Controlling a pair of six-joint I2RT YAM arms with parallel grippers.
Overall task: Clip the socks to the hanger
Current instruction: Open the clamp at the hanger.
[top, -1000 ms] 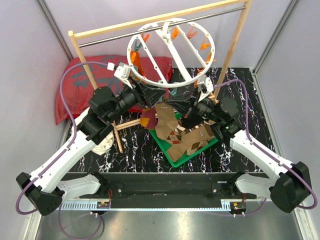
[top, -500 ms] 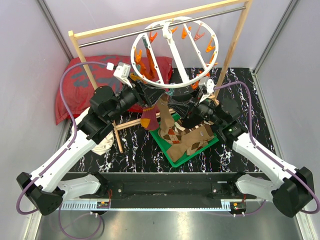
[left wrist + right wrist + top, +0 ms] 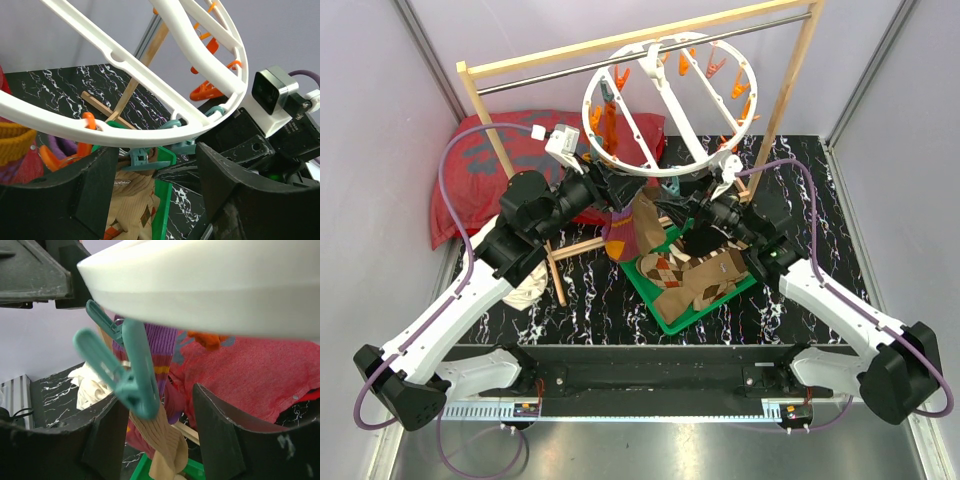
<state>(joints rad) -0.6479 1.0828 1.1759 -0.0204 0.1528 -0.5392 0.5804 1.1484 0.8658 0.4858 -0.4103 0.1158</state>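
The white ring hanger [image 3: 587,100] hangs from the rack bar, with orange clips around its rim. One of its teal clips [image 3: 145,160] grips the cuff of a tan argyle sock [image 3: 648,222], which hangs down toward the green tray. A purple striped sock [image 3: 617,232] hangs beside it. My left gripper [image 3: 610,192] is open under the ring's near rim, its fingers either side of the clip without touching it. My right gripper [image 3: 692,208] is open too, and the teal clip [image 3: 130,370] and tan sock [image 3: 165,435] sit just ahead of its jaws. More argyle socks [image 3: 698,280] lie in the tray.
A green tray [image 3: 670,322] sits on the black marble table under the hanger. The wooden-post rack [image 3: 485,125] with its metal bar stands at the back. A red patterned cushion [image 3: 470,170] lies at the back left, and a white cloth [image 3: 525,290] lies by the left arm.
My right gripper went from shut to open. The tan argyle sock still hangs from the teal clip. The hanger swung and tilted.
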